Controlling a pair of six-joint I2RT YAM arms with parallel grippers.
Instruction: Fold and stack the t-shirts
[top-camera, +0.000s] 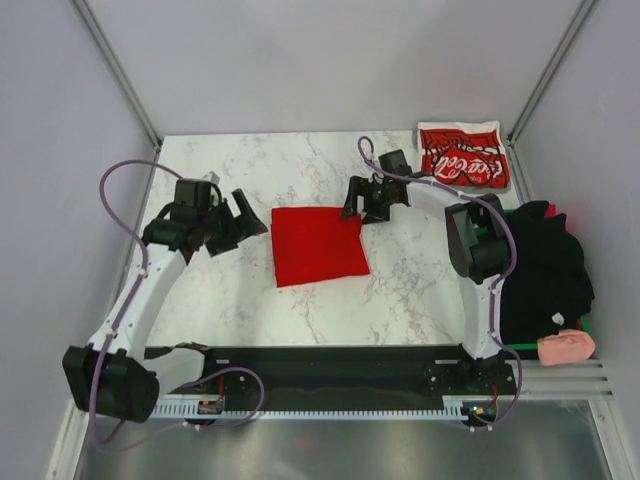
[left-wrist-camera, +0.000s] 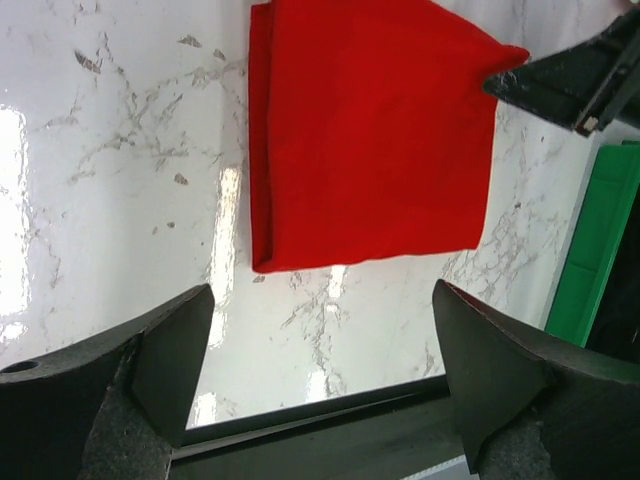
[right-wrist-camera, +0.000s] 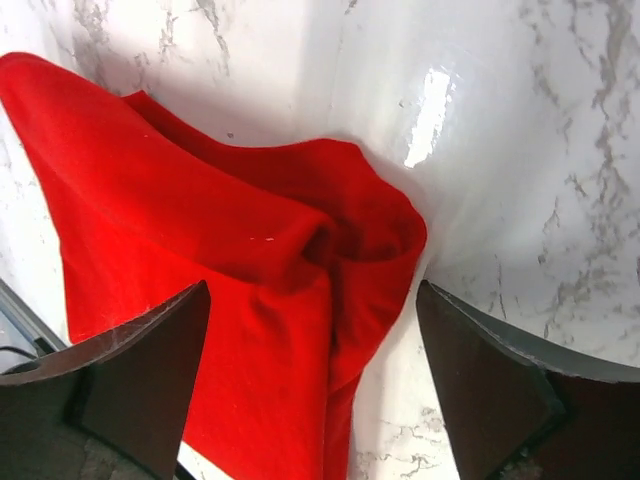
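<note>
Two t-shirts on the marble table (top-camera: 230, 300), both folded, not yet stacked.

- Plain red t-shirt (top-camera: 318, 245): mid-table, a rough square lying slightly askew. Left edge shows clean stacked layers in the left wrist view. The corner under the right wrist camera is puckered and lifted.
- Left gripper (top-camera: 250, 215): just left of the red shirt, jaws spread wide, nothing in them.
- Right gripper (top-camera: 362, 208): at the shirt's far right corner, jaws likewise wide and empty, the rumpled corner between them but not pinched.
- Handling (judgement): light, limp cloth that will sag and unfold if lifted by one point. Best to pinch through all layers at two corners of one edge, one gripper each, or slide it. The puckered corner wants flattening first.
- Green bin (left-wrist-camera: 600, 250): right of the red shirt. It holds a heap of black clothing (top-camera: 545, 265), with a pink cloth (top-camera: 565, 347) at its near end.
- Coca-Cola t-shirt (top-camera: 460, 155): beyond the red shirt, to the far right, well apart, folded flat with the print up. Likely the stack base.
</note>
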